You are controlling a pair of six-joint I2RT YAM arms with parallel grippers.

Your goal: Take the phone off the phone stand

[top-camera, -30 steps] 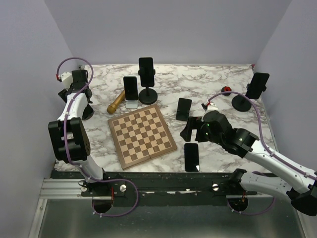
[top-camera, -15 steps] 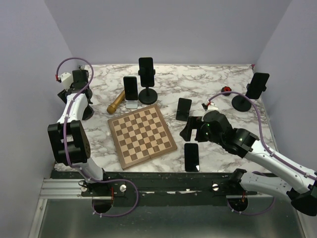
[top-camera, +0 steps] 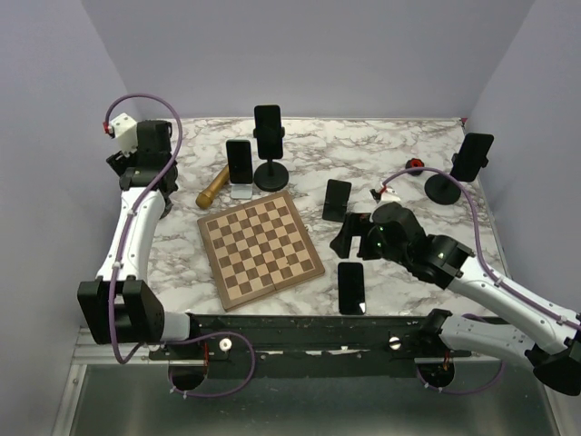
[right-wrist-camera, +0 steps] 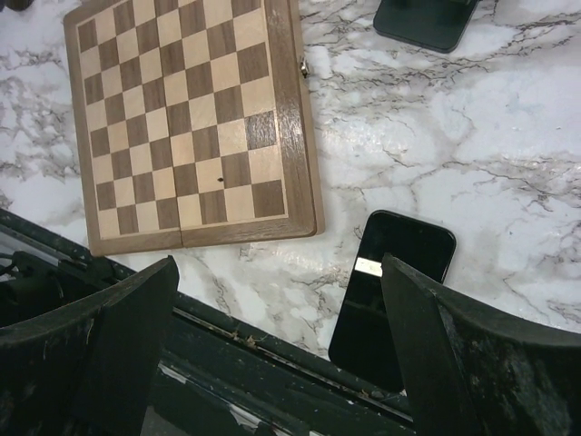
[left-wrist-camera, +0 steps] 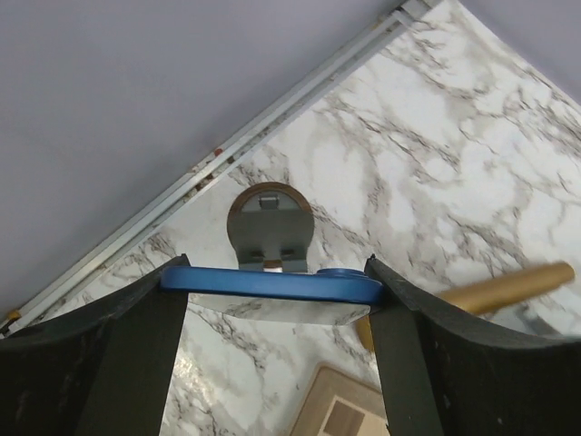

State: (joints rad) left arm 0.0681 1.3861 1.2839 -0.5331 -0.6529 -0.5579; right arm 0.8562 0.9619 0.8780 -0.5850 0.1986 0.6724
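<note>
My left gripper (top-camera: pixel 145 153) is at the table's far left, shut on a blue phone (left-wrist-camera: pixel 272 283) held flat between its fingers. It shows in the left wrist view (left-wrist-camera: pixel 274 271), raised clear above a phone stand (left-wrist-camera: pixel 270 225) with a round brown-rimmed base and a grey bracket. The phone does not touch the stand. In the top view the arm hides most of that stand. My right gripper (top-camera: pixel 350 234) is open and empty in the right wrist view (right-wrist-camera: pixel 281 345), above a black phone (right-wrist-camera: pixel 392 295) lying flat near the front edge.
A chessboard (top-camera: pixel 260 247) lies centre-front. Behind it are a wooden pestle (top-camera: pixel 213 188), a phone on a white stand (top-camera: pixel 240 163) and a phone on a black round stand (top-camera: pixel 269 136). Another phone on a stand (top-camera: pixel 474 156) is far right; a black phone (top-camera: pixel 337 200) lies flat.
My left gripper has risen and shifted slightly right with the blue phone, lifting it off the stand. The right arm has not moved.
</note>
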